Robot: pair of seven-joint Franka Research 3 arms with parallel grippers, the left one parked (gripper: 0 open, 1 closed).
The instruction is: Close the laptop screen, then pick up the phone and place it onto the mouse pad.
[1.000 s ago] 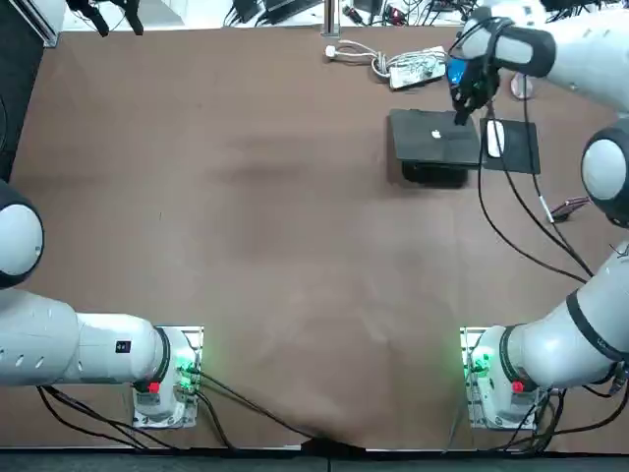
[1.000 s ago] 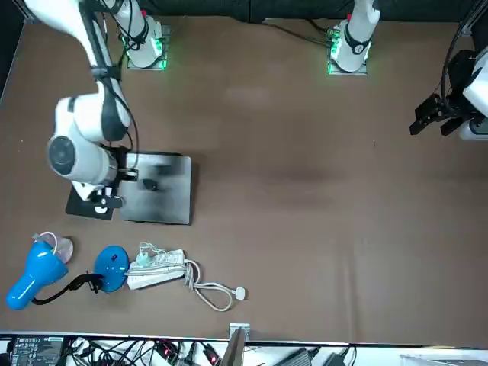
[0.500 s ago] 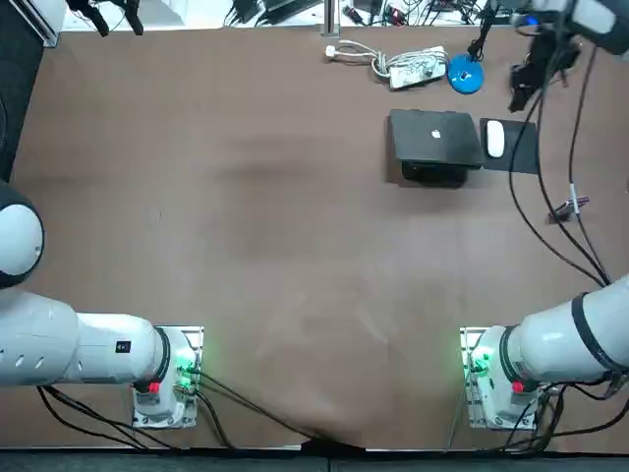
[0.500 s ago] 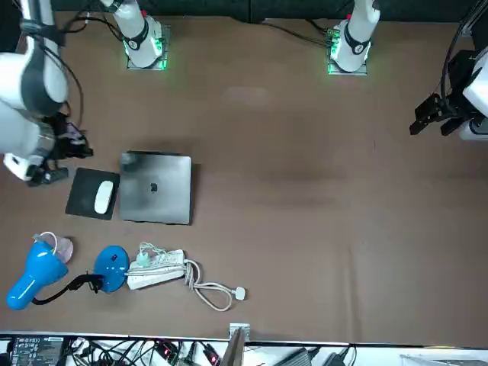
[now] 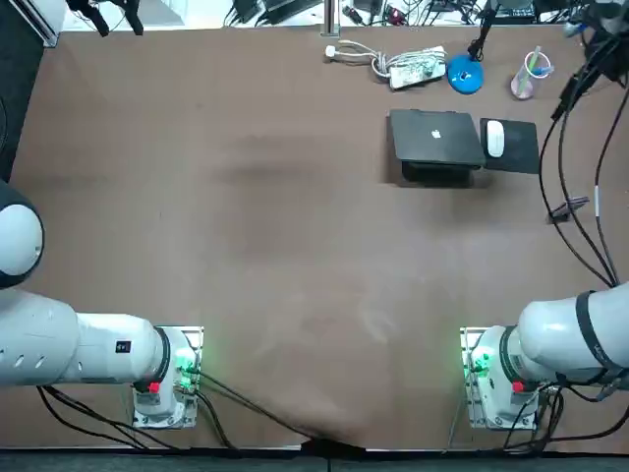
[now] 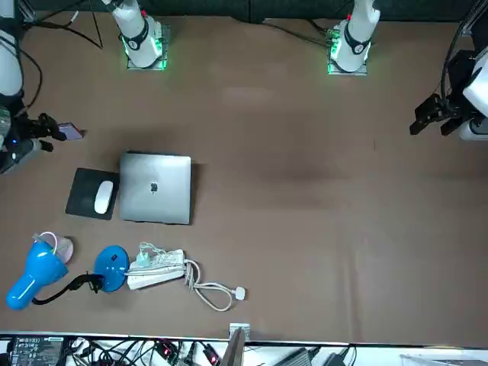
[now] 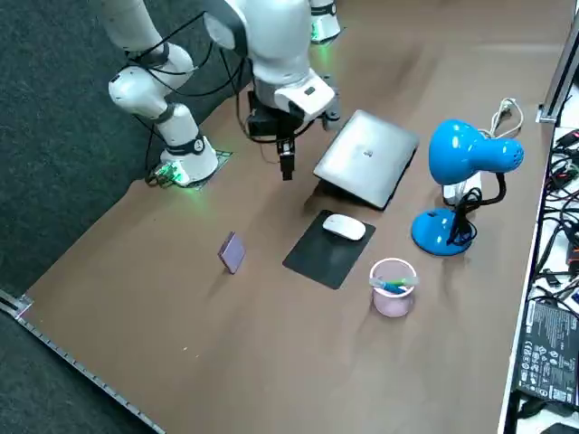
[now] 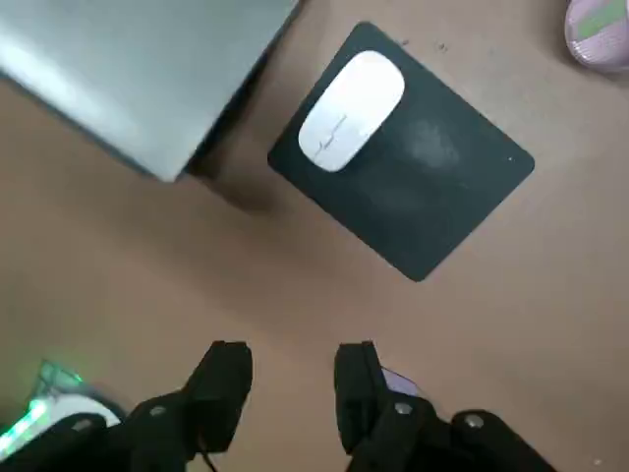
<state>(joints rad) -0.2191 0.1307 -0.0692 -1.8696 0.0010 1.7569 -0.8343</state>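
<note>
Tabletop of brown material (image 5: 246, 246) carries a closed silver laptop (image 5: 435, 136), its lid flat. Just beside the laptop, on the robot's right, lies a black rectangular mouse pad (image 5: 519, 152) with a white oval mouse (image 5: 494, 139) resting on the end nearest the laptop. The right gripper (image 8: 290, 379) hangs above bare table on the far side of the pad from the laptop, its black fingers (image 8: 224, 379) spread with nothing between them. A small purple phone (image 7: 232, 251) sits on the table near the gripper, apart from the mouse pad and closer to the robot's edge.
</note>
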